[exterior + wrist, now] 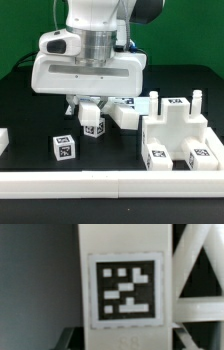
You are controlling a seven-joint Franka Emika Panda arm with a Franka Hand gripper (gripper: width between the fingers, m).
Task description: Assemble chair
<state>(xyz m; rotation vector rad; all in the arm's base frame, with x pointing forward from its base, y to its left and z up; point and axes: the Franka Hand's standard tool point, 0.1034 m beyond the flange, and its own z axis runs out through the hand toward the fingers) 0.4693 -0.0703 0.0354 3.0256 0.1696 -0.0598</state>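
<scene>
Where black worktop (pixel 20 105) meets green backdrop (pixel 20 30), white rail (pixel 110 186) edges the near side; tagged block (pixel 63 148) near-left, posted chair piece (pixel 178 138) right; fingers (pixel 74 106) down over tagged panel (pixel 93 124) at centre, gripping it.

Jaws mostly hidden under wrist housing (pixel 88 72); tagged panel (pixel 122 291) blurred, edge-cropped, possibly X-braced.

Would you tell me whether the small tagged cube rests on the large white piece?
No, the cube sits alone on the black table, apart from the large piece.
</scene>
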